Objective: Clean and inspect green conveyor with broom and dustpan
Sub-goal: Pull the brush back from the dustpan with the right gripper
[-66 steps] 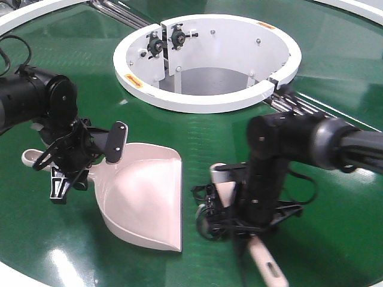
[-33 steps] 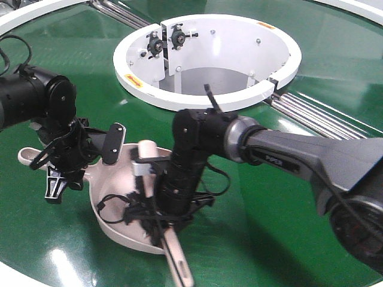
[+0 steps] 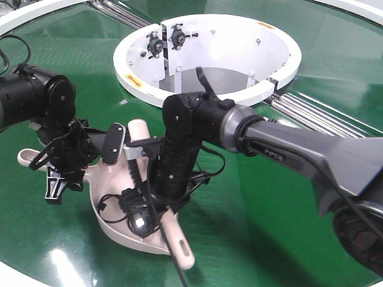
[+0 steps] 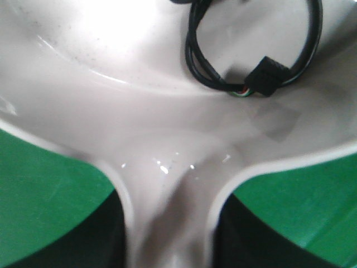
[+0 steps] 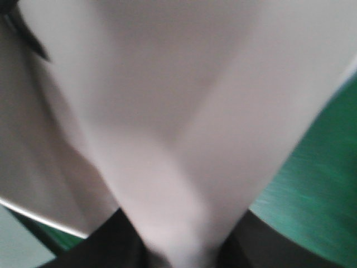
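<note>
Closure is seen on both claws. The left gripper [image 4: 167, 243] is clamped on the straight handle of the dustpan [image 4: 139, 111], which rests on the green conveyor [image 3: 257, 251]. The right gripper [image 5: 181, 245] is clamped on the broom [image 3: 178, 242], whose head is set inside the scoop. Both tools are judged light, stiff and glossy, so twisting between the fingers may be expected. Hold is best taken on the handles, close to the head. A black cable [image 4: 223, 78] hangs into the pan.

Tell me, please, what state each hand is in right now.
Left hand: closed, holding the dustpan by its handle.
Right hand: closed, holding the broom by its handle.
</note>
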Controlling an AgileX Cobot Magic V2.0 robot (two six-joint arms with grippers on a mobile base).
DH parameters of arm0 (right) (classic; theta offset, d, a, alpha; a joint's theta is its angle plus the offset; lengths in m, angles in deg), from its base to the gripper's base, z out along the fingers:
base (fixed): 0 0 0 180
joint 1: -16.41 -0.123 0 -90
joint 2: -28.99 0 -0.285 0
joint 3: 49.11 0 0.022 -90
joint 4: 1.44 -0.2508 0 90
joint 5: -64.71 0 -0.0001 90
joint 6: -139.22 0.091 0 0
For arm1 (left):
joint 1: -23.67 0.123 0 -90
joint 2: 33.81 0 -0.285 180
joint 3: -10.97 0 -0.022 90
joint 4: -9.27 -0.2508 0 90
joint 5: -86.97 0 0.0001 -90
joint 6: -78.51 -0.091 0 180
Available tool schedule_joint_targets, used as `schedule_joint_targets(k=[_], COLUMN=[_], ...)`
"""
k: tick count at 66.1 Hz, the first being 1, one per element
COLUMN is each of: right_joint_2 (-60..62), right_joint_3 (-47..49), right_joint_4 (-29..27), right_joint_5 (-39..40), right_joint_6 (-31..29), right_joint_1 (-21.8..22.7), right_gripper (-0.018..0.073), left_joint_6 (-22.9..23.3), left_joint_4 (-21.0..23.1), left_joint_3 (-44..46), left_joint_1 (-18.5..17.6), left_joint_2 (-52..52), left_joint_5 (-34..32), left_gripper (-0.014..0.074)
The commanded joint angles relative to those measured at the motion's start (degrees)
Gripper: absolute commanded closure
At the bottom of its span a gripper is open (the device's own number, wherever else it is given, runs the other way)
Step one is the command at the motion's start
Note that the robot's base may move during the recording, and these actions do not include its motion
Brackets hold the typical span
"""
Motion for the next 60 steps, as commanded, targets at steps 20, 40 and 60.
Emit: schedule_joint_targets(k=[20,40,60], right_joint_2=[13.2,22.2,25.2], right_joint_3=[-9.7,-25.2,-31.0], right_joint_4=[3.1,4.6,14.4], right_joint_5=[-3.0,-2.2,-2.9], right_joint_6=[-2.9,-7.4,-4.9], right_joint_1=[11.9,24.2,26.6], right_gripper=[0.0564,0.0564,0.0564], left_joint_6=[0.1,0.1,0.1], left_joint_4=[1.7,1.7,1.7], left_joint_3=[1.5,1.5,1.5], left_joint_1=[-0.7,-0.7,-0.7], left_joint_2=[-2.7,-2.7,-2.7], left_joint_5=[0.2,0.2,0.2], left_gripper=[0.0603,0.0603,0.0603])
